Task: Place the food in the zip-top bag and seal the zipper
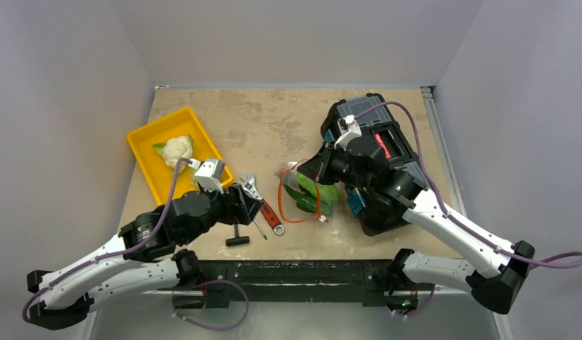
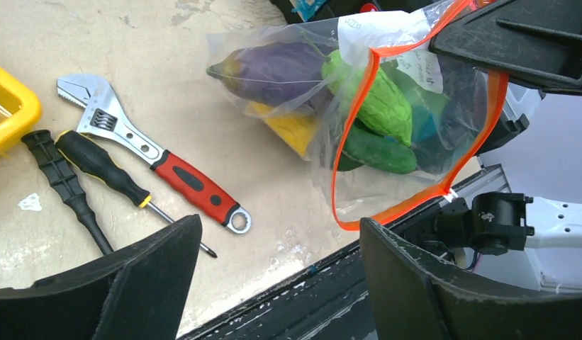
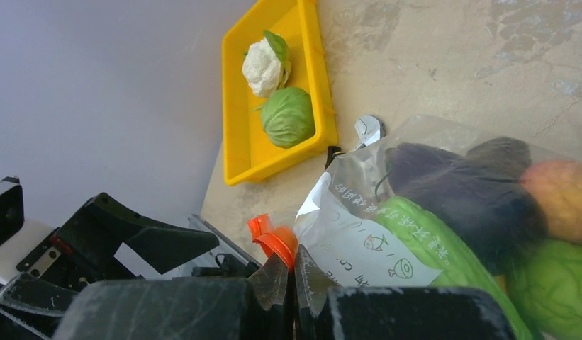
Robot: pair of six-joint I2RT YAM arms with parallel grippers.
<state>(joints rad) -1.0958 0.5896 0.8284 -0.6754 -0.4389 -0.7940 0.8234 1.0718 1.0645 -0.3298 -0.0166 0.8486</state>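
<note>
The clear zip-top bag (image 1: 307,191) lies at mid-table, with its top corner held up. In the left wrist view the bag (image 2: 387,177) holds the purple eggplant (image 2: 273,69), a yellow piece (image 2: 291,131) and green pieces (image 2: 376,106). The red-orange zipper strip (image 2: 415,200) forms an open loop with a white tip (image 2: 451,193). My right gripper (image 3: 291,265) is shut on the zipper strip (image 3: 277,241) beside the whitish label (image 3: 359,244). An orange ball (image 3: 561,198) shows inside. My left gripper (image 2: 281,230) is open and empty, just left of the bag over the wrench.
A yellow tray (image 1: 149,159) at the left holds a cauliflower (image 1: 176,149) and a cabbage (image 3: 288,117). A red-handled wrench (image 2: 188,180), a screwdriver (image 2: 103,166) and a black T-handle tool (image 2: 61,180) lie between the tray and the bag. A black toolbox (image 1: 376,142) stands at the right.
</note>
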